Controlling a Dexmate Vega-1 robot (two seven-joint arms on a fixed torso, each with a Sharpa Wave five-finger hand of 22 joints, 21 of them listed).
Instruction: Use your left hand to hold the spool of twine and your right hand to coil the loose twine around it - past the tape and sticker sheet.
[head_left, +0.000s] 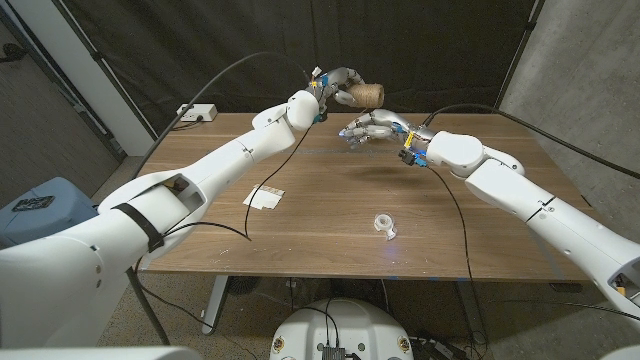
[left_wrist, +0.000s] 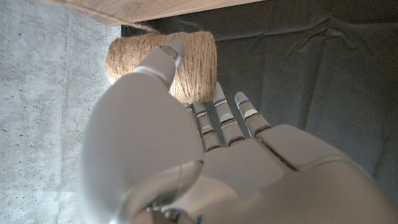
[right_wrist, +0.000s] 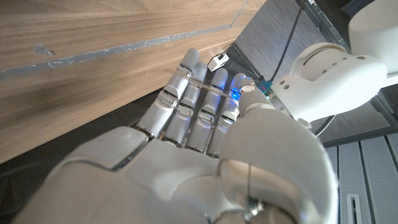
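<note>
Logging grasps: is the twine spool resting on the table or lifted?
Lifted: the left hand holds the spool in the air past the table's far edge.

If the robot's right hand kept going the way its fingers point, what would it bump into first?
Probably the left arm. The right hand points across the table's far side toward that arm's wrist, just under the spool that the left hand holds up. Depth is unclear, so it might slip past.

The tape lies on the table near its front edge. The sticker sheet lies to the tape's left, well apart. Behind the tape, past the far edge, the left hand holds the spool of twine aloft, the right hand just before it
</note>
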